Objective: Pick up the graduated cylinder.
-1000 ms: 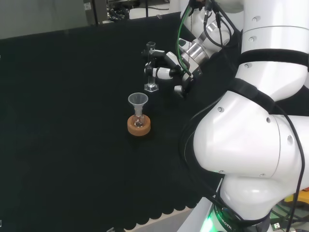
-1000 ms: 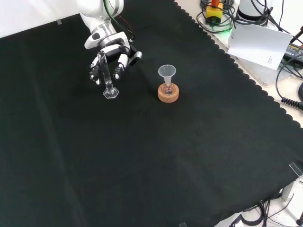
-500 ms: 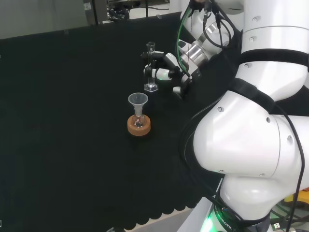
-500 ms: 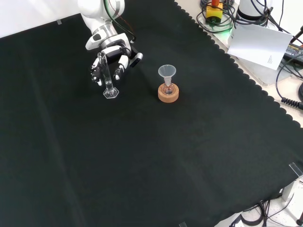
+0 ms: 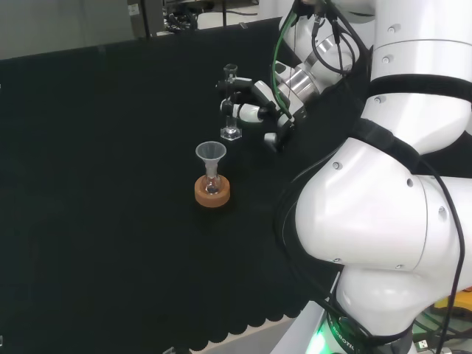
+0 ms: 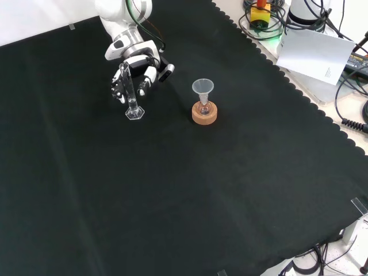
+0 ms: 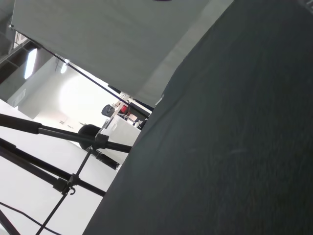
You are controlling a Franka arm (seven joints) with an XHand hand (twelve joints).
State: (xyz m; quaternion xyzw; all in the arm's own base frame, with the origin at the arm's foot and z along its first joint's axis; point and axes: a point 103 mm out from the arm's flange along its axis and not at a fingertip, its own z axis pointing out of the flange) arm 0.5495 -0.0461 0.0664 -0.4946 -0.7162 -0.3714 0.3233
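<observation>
Black cloth tabletop: your robot hand has curled round the graduated cylinder just beside the cork stand, base seemingly down, so lifting's left.

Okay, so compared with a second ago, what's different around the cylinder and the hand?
The hand has drawn in a little around the graduated cylinder, its fingers now curled about the tube. In the head view the cylinder's base sits where it did before, so it hasn't begun to lift; the front view shows this too. The funnel in the flask on the cork ring stayed put.
</observation>
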